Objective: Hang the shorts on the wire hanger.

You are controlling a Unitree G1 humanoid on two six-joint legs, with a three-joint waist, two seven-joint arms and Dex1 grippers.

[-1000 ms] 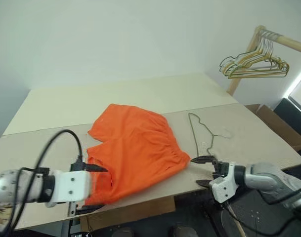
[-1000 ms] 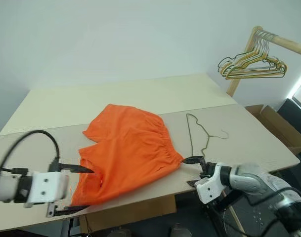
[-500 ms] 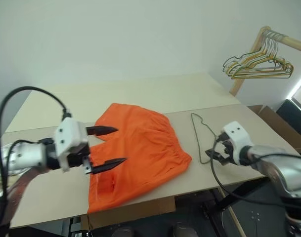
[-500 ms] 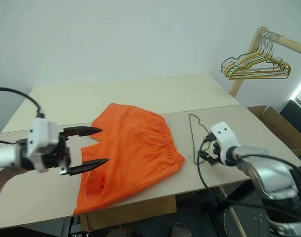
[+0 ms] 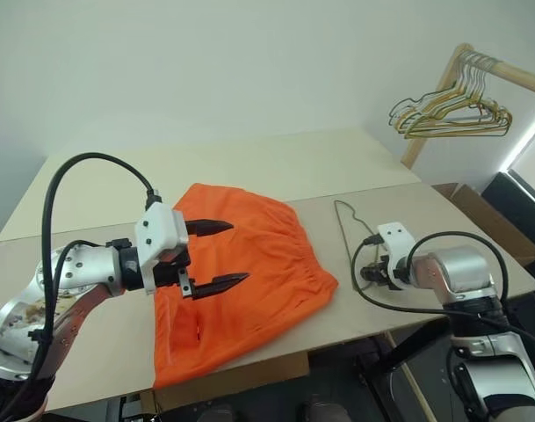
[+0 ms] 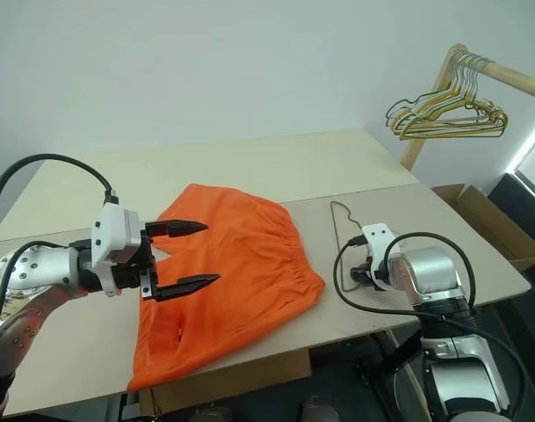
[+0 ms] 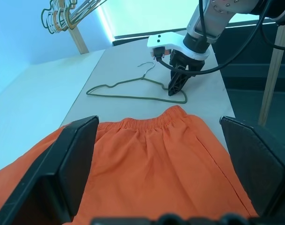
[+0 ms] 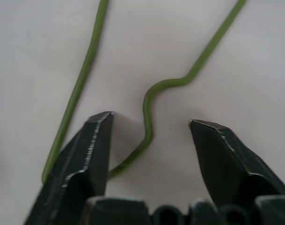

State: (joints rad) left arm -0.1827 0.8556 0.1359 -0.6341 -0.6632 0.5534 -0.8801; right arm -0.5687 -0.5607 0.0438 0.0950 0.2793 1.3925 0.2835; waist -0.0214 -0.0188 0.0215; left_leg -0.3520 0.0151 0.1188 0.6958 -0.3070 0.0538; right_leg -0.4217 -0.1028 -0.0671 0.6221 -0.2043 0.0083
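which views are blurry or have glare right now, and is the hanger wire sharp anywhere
Right wrist view: the wire hanger is slightly soft up close, between the fingers of the right gripper. Left wrist view: the shorts are sharp, the left gripper's fingers blurred, the window behind glaring. Head views: even light, soft shadows on the table.

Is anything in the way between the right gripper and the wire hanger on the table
Nothing visible. The right gripper points down at the table, its open fingers on either side of a bend in the wire hanger, with bare tabletop between them.
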